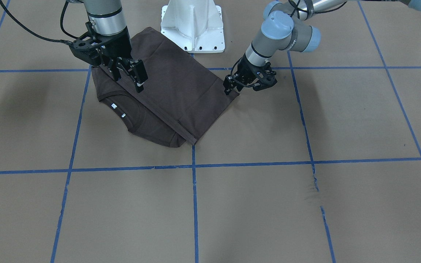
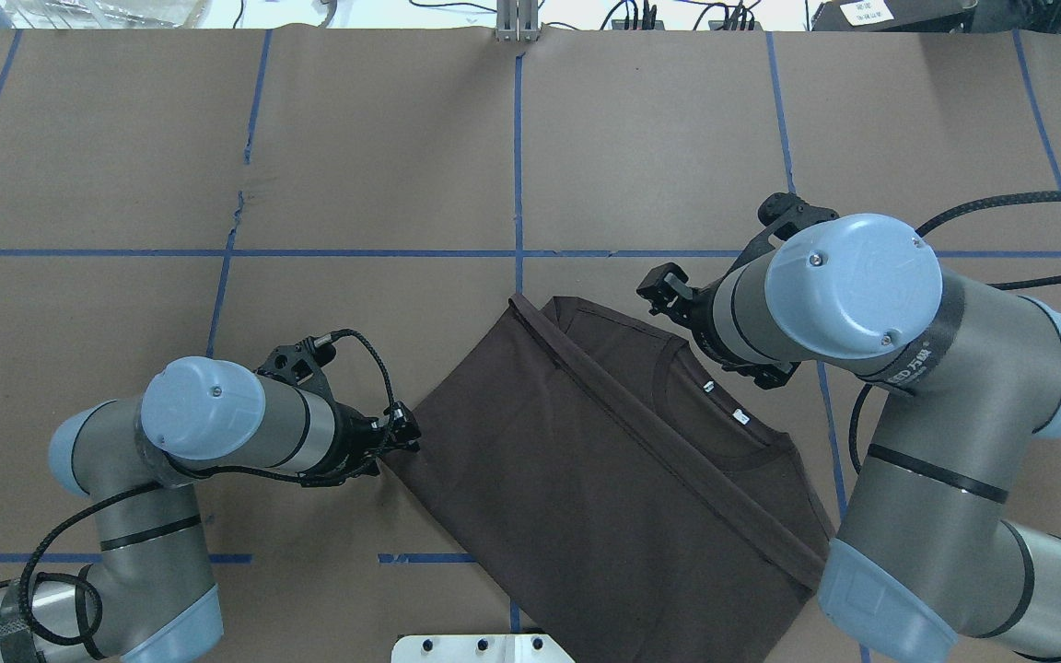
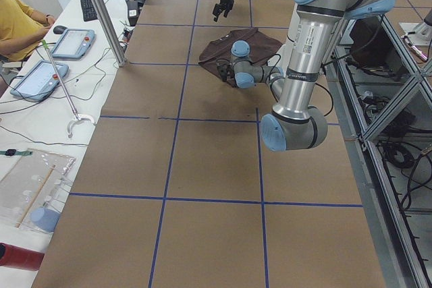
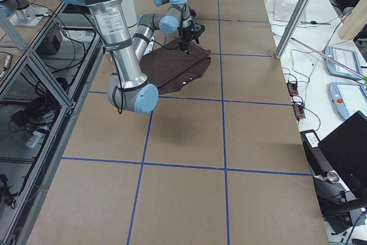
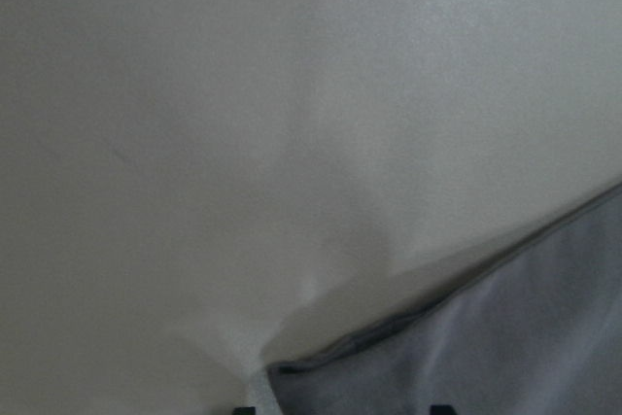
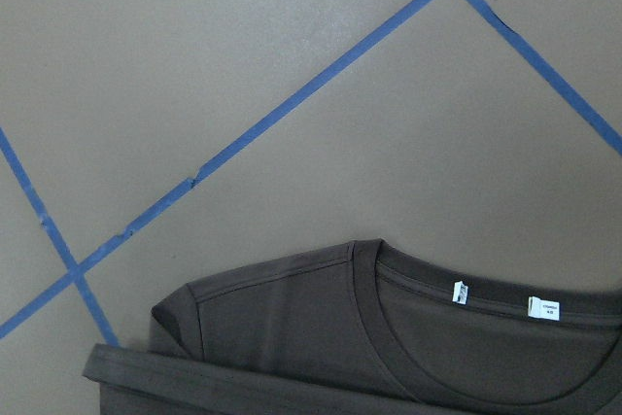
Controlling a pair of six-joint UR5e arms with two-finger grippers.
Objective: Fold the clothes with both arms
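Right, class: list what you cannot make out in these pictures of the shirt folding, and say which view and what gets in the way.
White tags: print too small, every view.
T-shirt near edge: overhead view, partly under the right arm, partly cut by the bottom edge.
Left gripper: left wrist view's edge crops all but fingertips.

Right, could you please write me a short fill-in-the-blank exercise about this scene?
The folded T-shirt is dark ____. The table bears a grid of ____ tape. Inside the collar sit ____ white tags. The left gripper is at a ____ of the T-shirt. Missing words: brown, blue, two, corner.
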